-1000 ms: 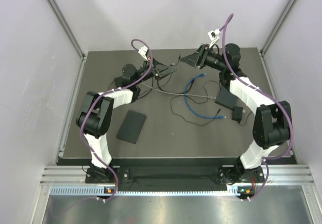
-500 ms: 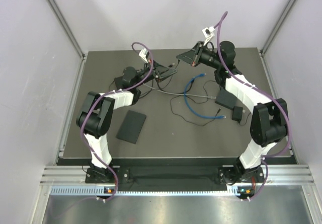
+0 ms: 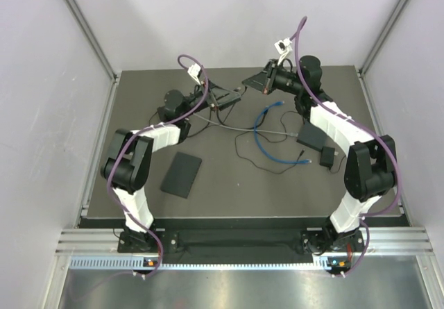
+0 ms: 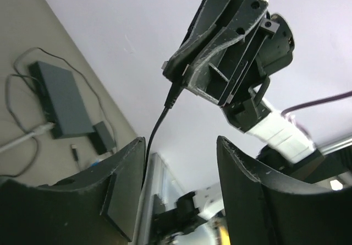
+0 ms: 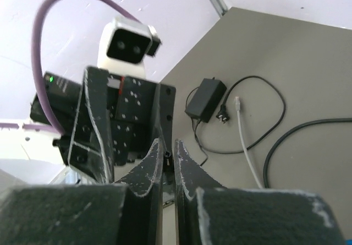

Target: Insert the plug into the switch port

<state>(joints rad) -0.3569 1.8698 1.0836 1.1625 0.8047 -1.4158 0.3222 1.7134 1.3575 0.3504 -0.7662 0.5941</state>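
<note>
My right gripper (image 3: 250, 80) is shut on a small black plug (image 5: 166, 158), raised above the back of the table. In the left wrist view the plug (image 4: 171, 91) sticks out below the right gripper's tips, and its thin black cable (image 4: 156, 130) hangs down. My left gripper (image 3: 233, 97) faces it from just below and left, open (image 4: 180, 146), with nothing between its fingers. The switch (image 3: 311, 137), a flat dark grey box, lies on the table to the right (image 4: 60, 99). Its port cannot be made out.
A black power adapter (image 3: 327, 157) lies beside the switch. A blue cable (image 3: 267, 139) and a grey cable (image 3: 236, 126) loop across the middle. A flat black slab (image 3: 182, 175) lies front left. Another adapter (image 5: 204, 99) sits under the left arm.
The right gripper shut on the plug and drew slightly back and left. The left gripper, shut before, has opened and let the plug go.
</note>
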